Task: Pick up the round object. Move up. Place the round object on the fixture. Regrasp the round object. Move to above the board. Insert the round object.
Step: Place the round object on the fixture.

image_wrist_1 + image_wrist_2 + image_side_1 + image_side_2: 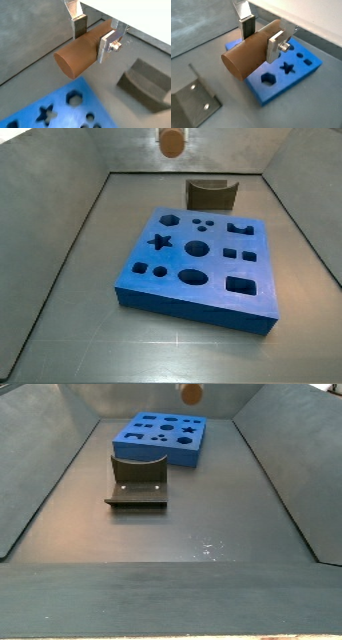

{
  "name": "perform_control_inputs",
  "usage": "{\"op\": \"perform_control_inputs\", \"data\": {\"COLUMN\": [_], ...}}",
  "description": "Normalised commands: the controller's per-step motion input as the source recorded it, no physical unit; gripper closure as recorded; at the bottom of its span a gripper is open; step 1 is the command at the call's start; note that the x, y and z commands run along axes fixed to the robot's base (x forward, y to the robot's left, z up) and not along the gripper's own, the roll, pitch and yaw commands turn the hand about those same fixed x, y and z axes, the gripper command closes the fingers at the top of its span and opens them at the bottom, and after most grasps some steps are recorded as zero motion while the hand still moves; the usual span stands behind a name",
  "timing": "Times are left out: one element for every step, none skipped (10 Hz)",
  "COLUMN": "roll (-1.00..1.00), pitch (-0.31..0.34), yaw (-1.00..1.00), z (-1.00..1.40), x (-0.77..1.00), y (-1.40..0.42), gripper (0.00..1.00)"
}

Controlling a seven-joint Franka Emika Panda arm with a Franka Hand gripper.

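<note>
Clamping round object, tool apparently high above board; fixture bare.

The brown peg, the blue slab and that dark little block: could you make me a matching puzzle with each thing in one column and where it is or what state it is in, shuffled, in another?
Things:
1. round object
2. board
3. fixture
4. gripper

States:
A. lies flat on the floor, all its shaped holes empty
B. stands on the floor with nothing resting on it
C. held in the air, clamped between two silver fingers
D. shut on the peg, up above the floor

Pairs: 1-C, 2-A, 3-B, 4-D
</note>
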Motion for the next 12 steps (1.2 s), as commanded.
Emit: {"op": "perform_control_inputs", "data": {"roll": [-0.06, -0.03, -0.01, 0.01, 0.03, -1.0, -1.0, -1.0, -1.0, -1.0, -1.0, -1.0], "pitch": [0.222, 0.238, 0.234, 0.239, 0.257, 0.094, 0.091, 0.095, 0.11, 0.148, 0.177, 0.227], "yaw": [0.01, 0.02, 0.02, 0.02, 0.02, 0.07, 0.06, 0.04, 0.02, 0.01, -0.01, -0.03], "z": [0.05, 0.04, 0.04, 0.03, 0.03, -0.09, -0.09, -0.09, -0.09, -0.08, -0.07, -0.07], "x": [1.0, 1.0, 1.0, 1.0, 1.0, 0.35, 0.31, 0.3, 0.28, 0.26, 0.26, 0.26], "y": [-0.45, -0.38, -0.33, -0.29, -0.24, 1.0, 1.0, 1.0, 1.0, 1.0, 1.0, 1.0], "gripper": [1.0, 1.0, 1.0, 1.0, 1.0, 1.0, 1.0, 1.0, 1.0, 1.0, 1.0, 1.0]}}
